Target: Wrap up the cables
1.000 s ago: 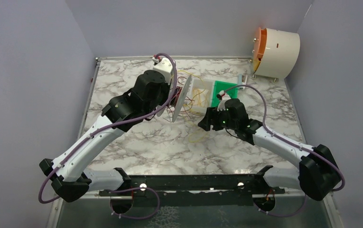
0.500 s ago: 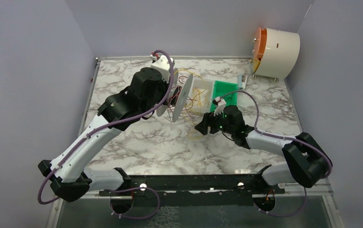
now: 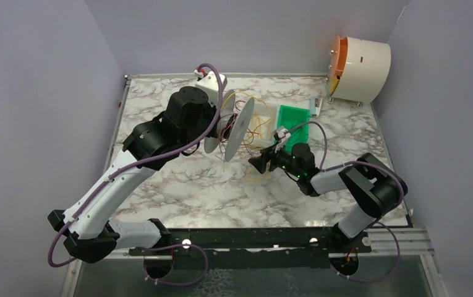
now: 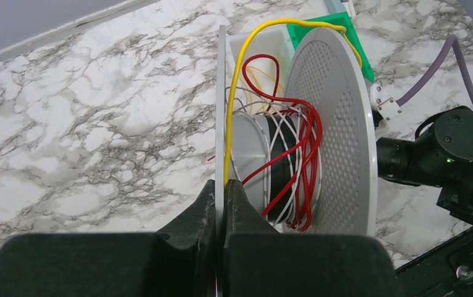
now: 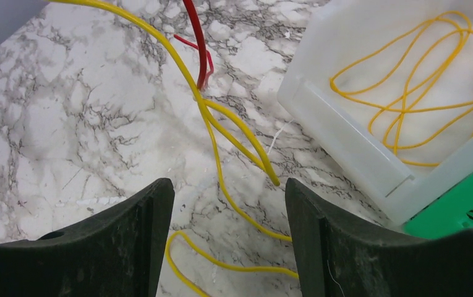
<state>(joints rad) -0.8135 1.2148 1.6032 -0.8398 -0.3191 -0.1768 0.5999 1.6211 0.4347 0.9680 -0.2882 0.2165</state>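
Observation:
My left gripper [image 4: 223, 189] is shut on the near flange of a white spool [image 4: 339, 117], held on edge above the table [image 3: 236, 127]. Red, white and black cables [image 4: 295, 148] are wound round its hub, and a yellow cable [image 4: 237, 93] arcs over it. My right gripper [image 5: 227, 204] is open, low over the marble, with a loose yellow cable [image 5: 221, 167] lying between its fingers. A red cable end [image 5: 198, 49] hangs ahead of it. More yellow cable [image 5: 419, 93] lies coiled in a clear white tray [image 5: 345, 142].
A green tray [image 3: 294, 120] sits beside the white tray at the back. A large white and orange drum [image 3: 358, 68] stands at the back right corner. Grey walls close in the table on three sides.
My right arm has drawn its gripper left and toward the table's front, lower over the loose yellow cable. My left arm has tipped the spool slightly back and to the right.

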